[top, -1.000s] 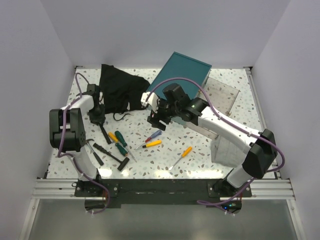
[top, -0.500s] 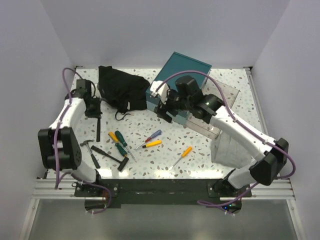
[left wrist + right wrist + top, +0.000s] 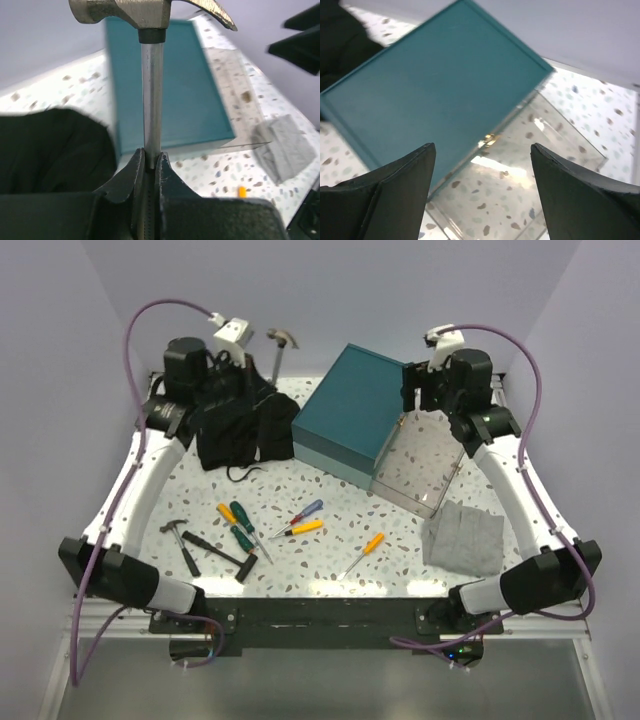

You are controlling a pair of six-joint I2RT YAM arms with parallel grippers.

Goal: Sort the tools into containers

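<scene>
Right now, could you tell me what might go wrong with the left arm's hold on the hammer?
The left gripper pinches the hammer only by its thin metal shaft, head far from the grip; it could swing or slip. Nearby lies the floppy black bag, its opening not visible, so a drop may miss.
</scene>
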